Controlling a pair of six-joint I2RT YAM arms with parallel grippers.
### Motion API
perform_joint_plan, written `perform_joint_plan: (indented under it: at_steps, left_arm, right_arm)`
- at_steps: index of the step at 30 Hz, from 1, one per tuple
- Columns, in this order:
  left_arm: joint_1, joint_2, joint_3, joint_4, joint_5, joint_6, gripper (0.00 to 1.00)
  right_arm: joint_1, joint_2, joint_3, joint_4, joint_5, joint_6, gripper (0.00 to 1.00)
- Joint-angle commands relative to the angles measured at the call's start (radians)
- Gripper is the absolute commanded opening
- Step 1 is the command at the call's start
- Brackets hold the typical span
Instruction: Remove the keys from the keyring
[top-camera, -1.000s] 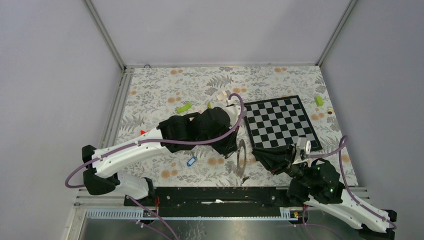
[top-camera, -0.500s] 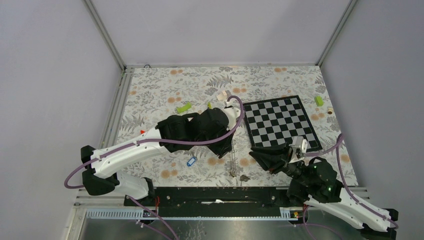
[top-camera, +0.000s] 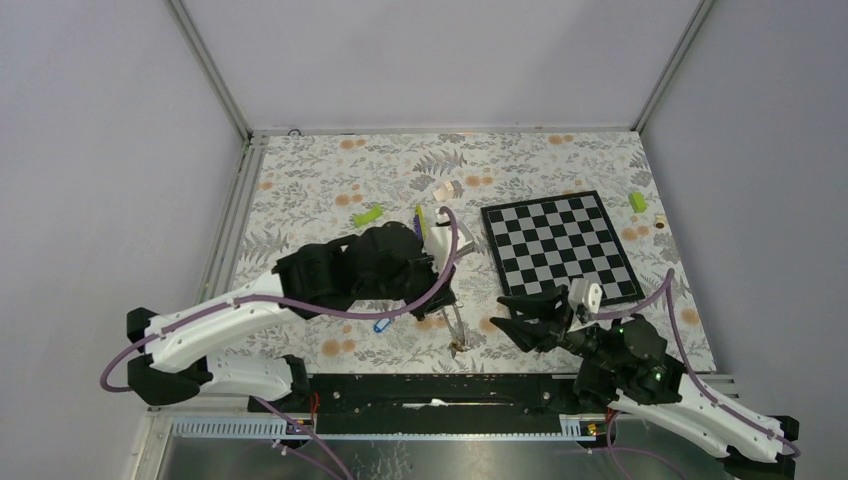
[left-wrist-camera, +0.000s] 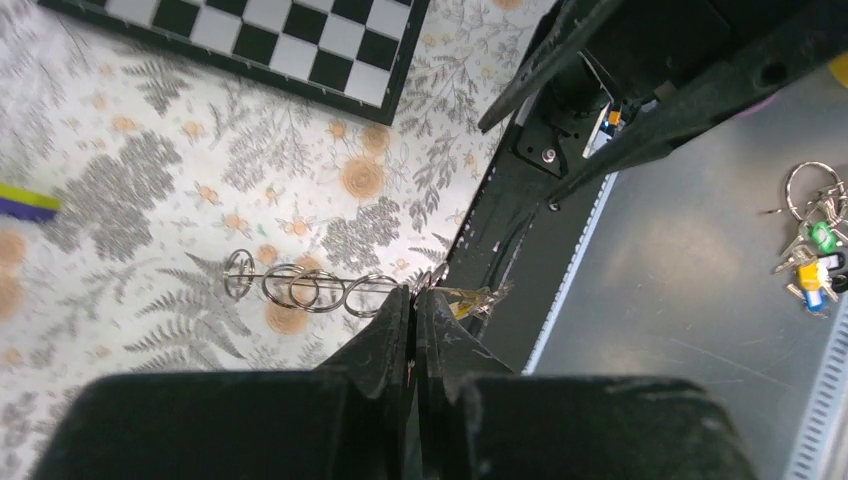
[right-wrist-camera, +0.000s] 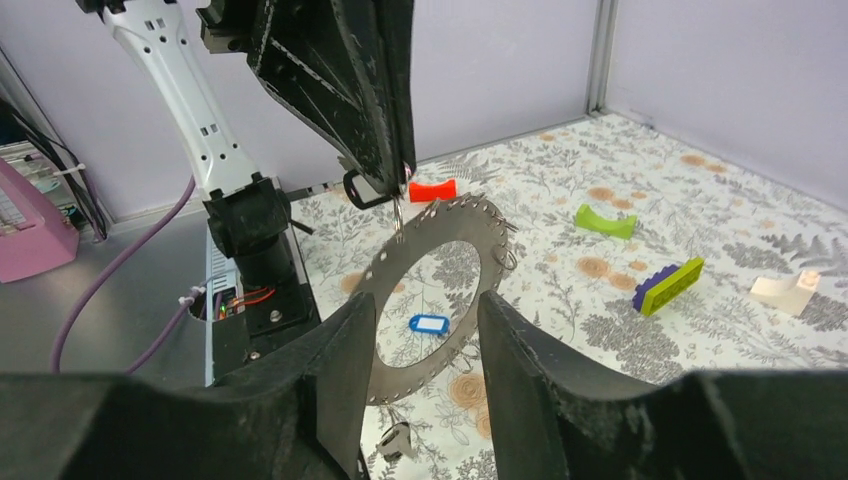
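Note:
The keyring (right-wrist-camera: 392, 268), a wide grey hoop with small split rings along its rim, hangs upright from my left gripper (left-wrist-camera: 414, 292), which is shut on its top edge. From above, the keyring (top-camera: 456, 326) appears edge-on. A blue-headed key (right-wrist-camera: 428, 325) lies loose on the cloth behind the hoop, also visible from above as the blue key (top-camera: 382, 324). A dark key (right-wrist-camera: 397, 440) sits under the hoop's lower edge; whether it hangs from it I cannot tell. My right gripper (right-wrist-camera: 428, 300) is open, facing the hoop, with nothing between its fingers.
A chessboard (top-camera: 558, 245) lies at the right. Lime blocks (top-camera: 368, 215) (top-camera: 637, 201), a red block (right-wrist-camera: 432, 190), a lime arch (right-wrist-camera: 605, 222) and a purple-lime brick (right-wrist-camera: 670, 285) are scattered on the floral cloth. Another bunch of keys (left-wrist-camera: 815, 255) rests on grey metal beyond the table's near rail.
My right gripper has opened and stayed nearly in place. The left arm has carried the hoop slightly leftward.

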Motion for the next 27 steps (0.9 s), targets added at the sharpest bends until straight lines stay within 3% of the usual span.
perform_joint_plan:
  at_steps: [1,8,13,20,27]
  left_arm:
    - [-0.002,-0.130,-0.061,0.211,0.044,0.212,0.00]
    - [-0.002,-0.201,-0.117,0.255,0.162,0.538,0.00]
    - [-0.004,-0.206,-0.109,0.234,0.167,0.695,0.00]
    - [-0.005,-0.208,-0.107,0.226,0.167,0.844,0.00]
    - [-0.008,-0.193,-0.099,0.226,0.169,0.895,0.00]
  right_arm:
    - [-0.002,-0.054,0.042,0.002,0.019,-0.060,0.50]
    - [-0.003,-0.036,0.056,0.005,0.009,-0.145,0.52]
    - [-0.003,-0.011,0.055,0.030,-0.020,-0.180,0.52]
    - [-0.003,0.000,0.048,0.050,-0.059,-0.209,0.52]
    - [-0.003,0.012,0.051,0.050,-0.063,-0.218,0.52]
